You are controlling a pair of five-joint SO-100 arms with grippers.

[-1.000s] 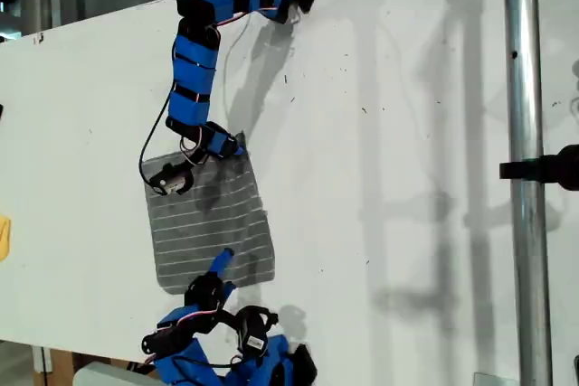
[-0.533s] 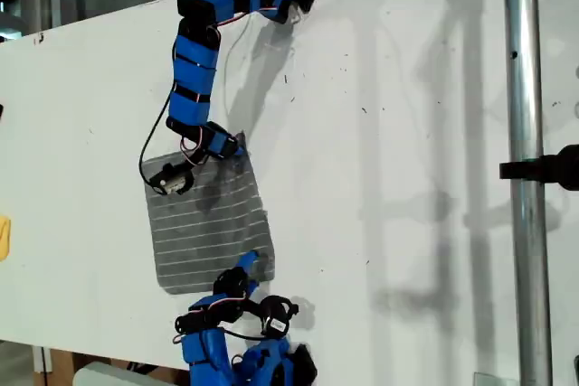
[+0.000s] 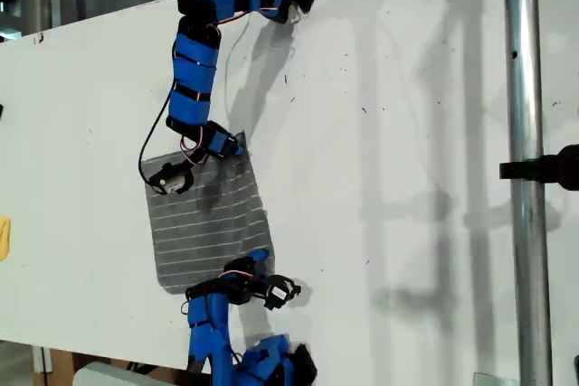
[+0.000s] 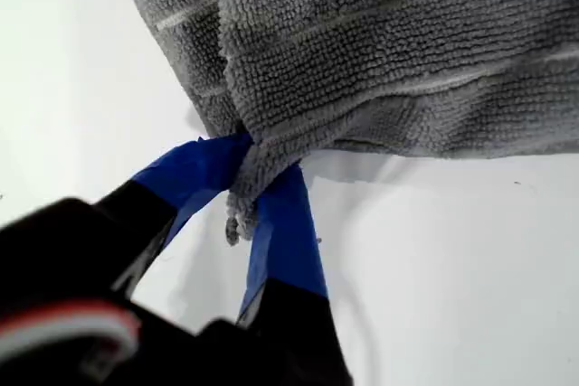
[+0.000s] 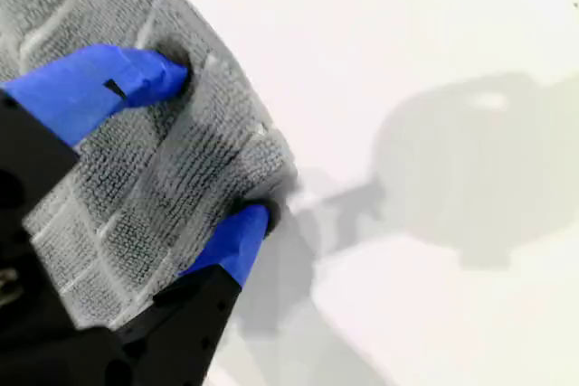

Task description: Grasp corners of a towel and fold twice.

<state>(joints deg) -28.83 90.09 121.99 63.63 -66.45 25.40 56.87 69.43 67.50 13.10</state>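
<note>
Exterior: towel (image 3: 210, 223) flat on surface (image 3: 407, 133), stretching toward this view's left from both your tools, first tool (image 3: 233, 145) and second tool (image 3: 260, 259) | first wrist: first tool (image 4: 253, 164) clenched on a corner (image 4: 242, 189) | second wrist: second tool (image 5: 217, 144) spread astride another corner (image 5: 262, 155), not yet pinched.

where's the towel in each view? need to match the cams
Exterior view: the towel lies flat on the white table, lower middle toward the exterior view's left, between the two arms.
First wrist view: towel fills the upper frame, a corner pinched in my first gripper.
Second wrist view: towel bunches between the fingers of my second gripper.
Shared landmark: its pale stripes.
</note>
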